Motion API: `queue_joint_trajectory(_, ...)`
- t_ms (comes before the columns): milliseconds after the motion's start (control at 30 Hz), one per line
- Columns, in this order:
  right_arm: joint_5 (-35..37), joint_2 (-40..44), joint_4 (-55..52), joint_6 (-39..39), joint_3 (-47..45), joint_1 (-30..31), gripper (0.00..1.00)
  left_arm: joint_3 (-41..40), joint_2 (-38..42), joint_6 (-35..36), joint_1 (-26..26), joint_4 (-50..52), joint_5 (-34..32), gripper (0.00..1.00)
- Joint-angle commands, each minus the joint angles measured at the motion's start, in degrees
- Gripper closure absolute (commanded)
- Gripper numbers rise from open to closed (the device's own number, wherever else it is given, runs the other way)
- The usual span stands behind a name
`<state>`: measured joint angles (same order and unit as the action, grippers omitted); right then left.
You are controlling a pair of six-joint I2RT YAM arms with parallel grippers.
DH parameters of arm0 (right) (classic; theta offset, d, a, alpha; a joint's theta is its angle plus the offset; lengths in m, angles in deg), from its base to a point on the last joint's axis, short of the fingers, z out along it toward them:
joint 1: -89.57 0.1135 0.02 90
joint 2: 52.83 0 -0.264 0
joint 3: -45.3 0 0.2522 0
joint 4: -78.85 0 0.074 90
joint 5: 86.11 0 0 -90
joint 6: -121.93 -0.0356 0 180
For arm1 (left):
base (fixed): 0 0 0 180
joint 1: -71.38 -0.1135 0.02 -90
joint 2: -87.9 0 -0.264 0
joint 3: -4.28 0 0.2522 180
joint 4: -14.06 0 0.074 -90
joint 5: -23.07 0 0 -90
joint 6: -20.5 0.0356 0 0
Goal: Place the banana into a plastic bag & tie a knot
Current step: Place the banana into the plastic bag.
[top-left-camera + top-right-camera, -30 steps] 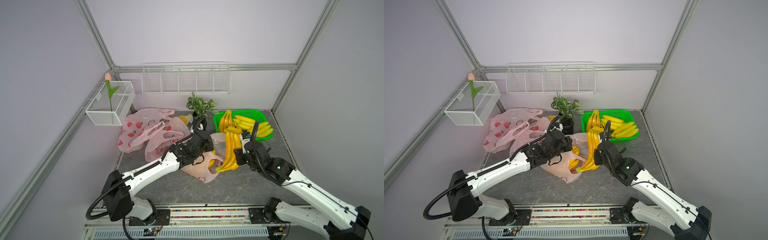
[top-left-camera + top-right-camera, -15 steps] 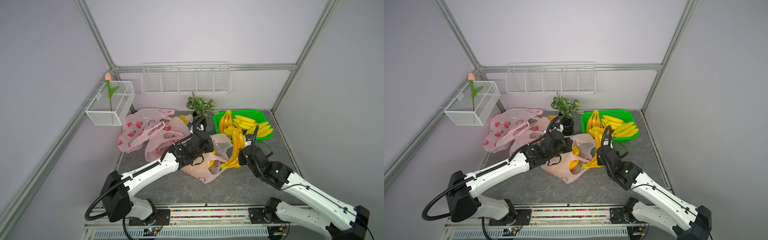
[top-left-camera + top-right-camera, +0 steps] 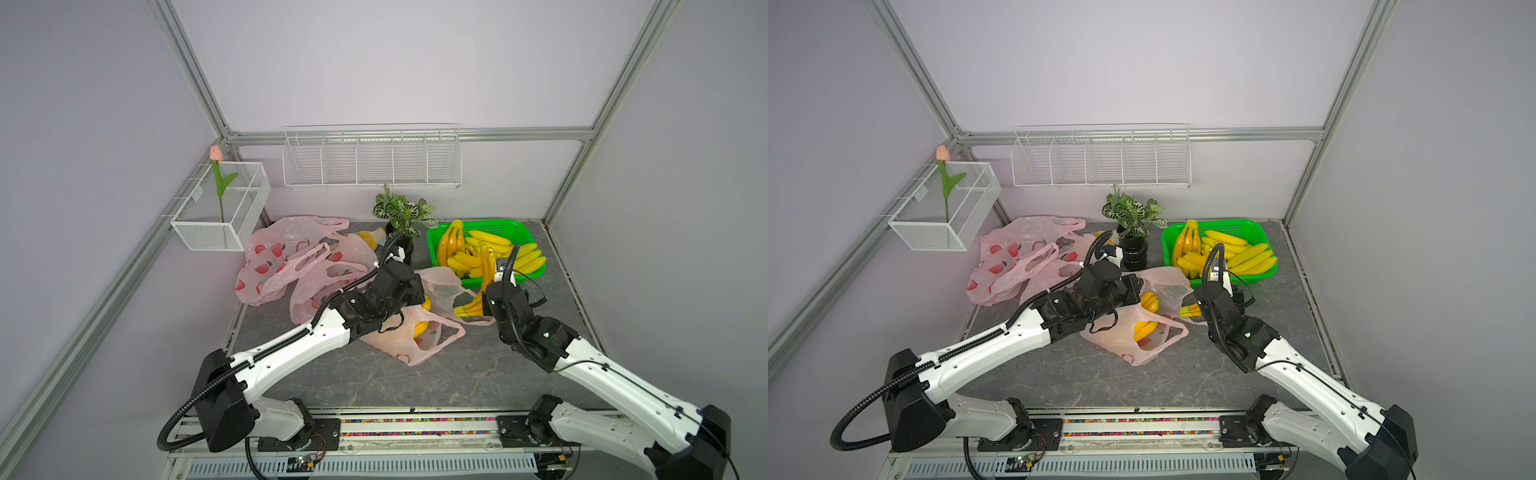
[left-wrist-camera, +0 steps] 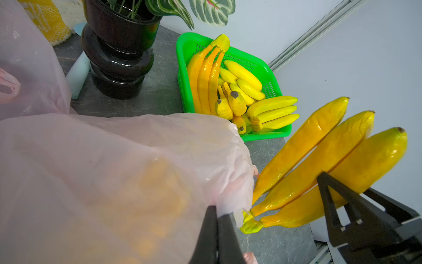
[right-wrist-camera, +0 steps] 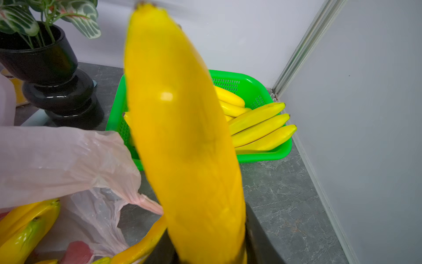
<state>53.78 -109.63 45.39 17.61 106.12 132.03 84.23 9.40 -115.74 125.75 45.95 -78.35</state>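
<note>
A banana bunch [image 4: 315, 164] of three yellow-orange fruits is pictured gripped around the middle of one fruit by the right end effector [image 5: 205, 249], whose black fingers are closed on either side of the fruit. The bunch is held above the grey marbled surface [image 3: 374, 382] and tilted, with its tips raised and its stem lowered to just beside the mouth of a pink translucent plastic bag [image 3: 399, 345]. It is not yet inside the bag, and whether stem and film touch cannot be told. The bag's rim is pinched in the clenched left end effector [image 4: 217, 217], and the film is drawn up into a fold above the opening. Other bananas [image 3: 1145, 328] can be seen lying inside the bag, which rests on the surface between the two arms. A green basket [image 3: 505, 227] filled with more bananas is set at the back right, just behind the held bunch. A potted plant [image 3: 402, 210] in a glossy black pot is placed beside the basket. A heap of further pink bags [image 3: 282, 266] printed with red shapes is spread at the back left. On the left wall a white wire basket [image 3: 208, 237] holding a pink tulip [image 3: 216, 153] is mounted, and a long wire rack [image 3: 372, 160] is fixed to the rear wall.
</note>
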Motion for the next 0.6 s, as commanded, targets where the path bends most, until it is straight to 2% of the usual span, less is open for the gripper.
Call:
queue_joint_trajectory(0,0.2,-0.36,3.37,-0.67,-1.2,0.29,0.76,0.28,0.39,0.1,0.2,-1.23,1.18,1.0)
queue_joint_trajectory(167,-0.97,-4.29,5.28,-6.17,0.01,2.77,0.78,2.96,-0.97,0.02,2.2,-1.13,1.67,1.0)
queue_joint_trajectory(300,-1.37,-4.52,4.8,-15.58,-0.36,6.69,0.79,5.02,-2.69,-1.75,2.5,0.63,0.96,1.0)
queue_joint_trajectory(433,-3.02,0.33,3.44,-25.78,-4.05,9.29,0.79,6.47,-4.14,-2.63,2.5,2.79,-0.63,1.0)
queue_joint_trajectory(567,-5.18,6.29,1.62,-31.95,-7.38,10.57,0.79,6.13,-4.46,-3.32,2.5,2.84,-1.86,1.0)
